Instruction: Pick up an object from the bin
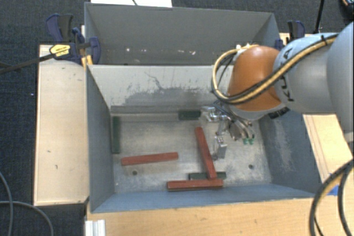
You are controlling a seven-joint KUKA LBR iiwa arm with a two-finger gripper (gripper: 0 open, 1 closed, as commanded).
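My gripper point(221, 143) hangs below the orange wrist cover in the right half of the bin, close above the floor. Just to its left lies a long red-brown bar point(204, 153), running slantwise from the middle toward the front. The gripper is beside the bar's upper half, and I cannot see whether it touches it. A short dark green block point(207, 176) lies at that bar's lower end. In front of it a second red-brown bar point(194, 185) lies flat along the front wall. A tiny green piece point(249, 141) shows right of the gripper.
A third red-brown bar point(149, 159) lies in the left half. One dark green bar point(115, 134) runs along the left wall and a dark green block point(189, 115) sits at the back wall. The arm and its cables cover the bin's right back corner.
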